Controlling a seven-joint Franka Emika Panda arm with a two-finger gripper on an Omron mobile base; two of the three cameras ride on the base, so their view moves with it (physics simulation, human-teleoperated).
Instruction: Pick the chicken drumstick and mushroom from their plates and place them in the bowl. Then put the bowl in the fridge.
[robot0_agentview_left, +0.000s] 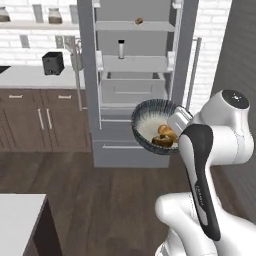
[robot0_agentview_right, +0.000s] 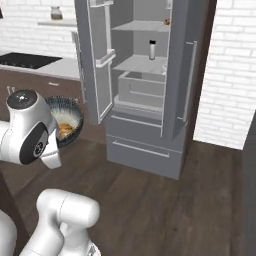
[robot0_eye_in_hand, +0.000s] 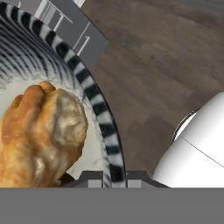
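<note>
Left base view: the bowl (robot0_agentview_left: 150, 125) hung tilted in the air before the open fridge (robot0_agentview_left: 135, 80), drumstick (robot0_agentview_left: 166, 132) and mushroom (robot0_agentview_left: 162, 142) inside.

Right base view: the bowl (robot0_agentview_right: 64, 120) sat left of the fridge (robot0_agentview_right: 145, 85).

Hand view: the tool (robot0_eye_in_hand: 108, 178) pinched the bowl's (robot0_eye_in_hand: 87, 83) striped rim, the drumstick (robot0_eye_in_hand: 39, 135) just left of it. No readable writing.

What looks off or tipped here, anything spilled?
The bowl, held up before the open fridge, is tilted steeply toward the camera, with the chicken drumstick and mushroom slid against its lower rim. Nothing has spilled onto the floor.
</note>
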